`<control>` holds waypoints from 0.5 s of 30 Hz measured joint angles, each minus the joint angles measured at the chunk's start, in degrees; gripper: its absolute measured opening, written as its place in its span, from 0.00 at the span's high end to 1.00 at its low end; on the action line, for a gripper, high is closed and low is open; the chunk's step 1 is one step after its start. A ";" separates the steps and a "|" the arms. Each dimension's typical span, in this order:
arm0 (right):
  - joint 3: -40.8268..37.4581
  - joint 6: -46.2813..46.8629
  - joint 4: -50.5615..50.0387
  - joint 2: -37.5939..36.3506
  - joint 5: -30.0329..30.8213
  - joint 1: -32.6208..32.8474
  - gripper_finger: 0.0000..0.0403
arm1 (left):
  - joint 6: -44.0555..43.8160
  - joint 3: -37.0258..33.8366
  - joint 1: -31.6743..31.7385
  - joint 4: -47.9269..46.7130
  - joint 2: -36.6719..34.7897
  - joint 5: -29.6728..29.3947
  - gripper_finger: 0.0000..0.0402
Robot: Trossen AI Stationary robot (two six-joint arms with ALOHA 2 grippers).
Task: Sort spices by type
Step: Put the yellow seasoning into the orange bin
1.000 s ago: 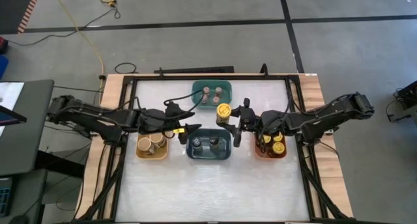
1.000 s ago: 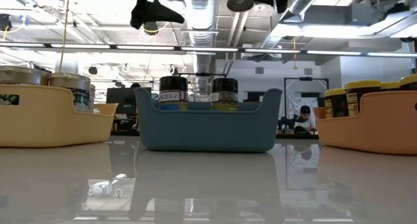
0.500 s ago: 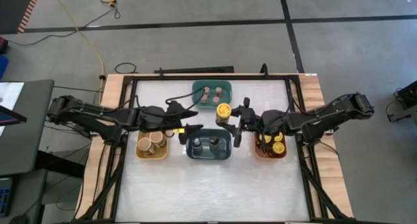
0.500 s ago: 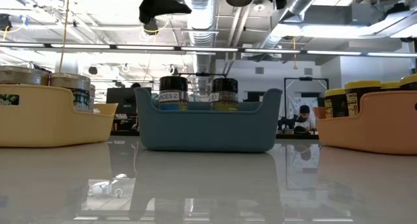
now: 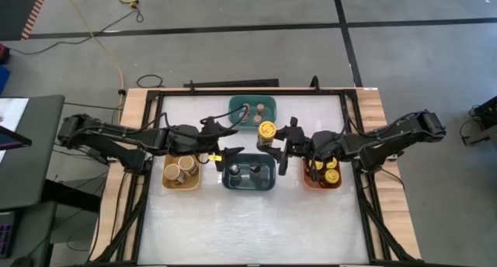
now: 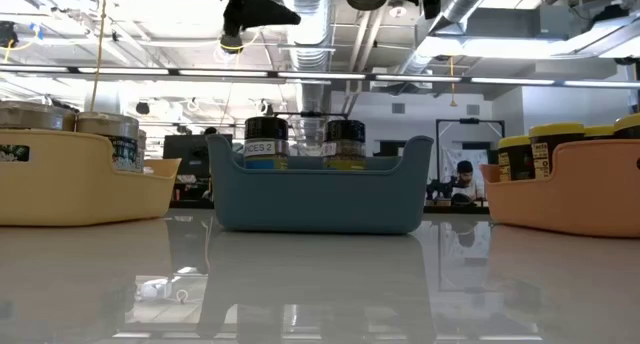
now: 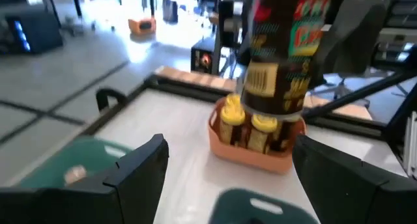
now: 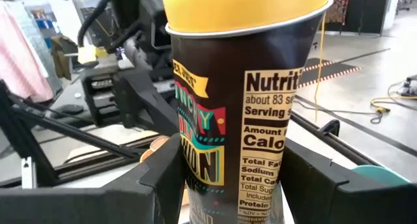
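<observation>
Sorting looks nearly finished: every jar sits in a bin except one yellow-lidded dark spice jar (image 5: 266,133), gripped aloft in the right gripper's (image 5: 281,141) jaws, near the orange bin (image 5: 310,181) of matching jars. The left gripper (image 5: 230,140) hovers open, empty.

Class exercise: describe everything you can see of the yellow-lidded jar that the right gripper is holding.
The yellow-lidded jar is a dark brown cylinder with a colourful printed label and nutrition panel, seemingly plastic. It stands upright, lifted clear of the table, clamped between the right gripper's fingers, between the teal bin and orange bin.
</observation>
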 joint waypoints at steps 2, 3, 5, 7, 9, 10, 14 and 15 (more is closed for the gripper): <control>0.00 0.83 -0.04 0.00 0.03 -0.04 0.42 | 1.89 0.00 0.43 1.48 -0.14 0.15 0.22; 0.00 0.89 -0.15 0.00 0.04 -0.04 0.42 | 2.51 0.02 0.65 2.20 -0.14 0.43 0.22; 0.00 1.09 -0.28 0.00 0.04 0.00 0.42 | 4.50 0.02 1.25 2.93 -0.11 2.99 0.22; 0.00 2.07 -0.37 0.00 0.04 0.00 0.42 | 5.56 0.02 2.61 3.38 0.06 8.12 0.22; 0.00 2.14 -0.39 0.00 0.04 0.00 0.42 | 4.40 0.11 4.36 4.98 1.61 13.25 0.22; 0.00 1.91 -0.40 0.00 0.04 0.00 0.42 | 3.33 0.10 5.18 5.76 2.62 15.97 0.22; -0.02 1.50 -0.25 0.00 0.38 0.00 0.42 | 3.10 0.07 6.88 14.98 8.08 25.35 0.22; 0.00 1.50 -0.20 -0.21 0.52 0.00 0.42 | 3.46 0.07 6.88 17.55 9.05 26.27 0.22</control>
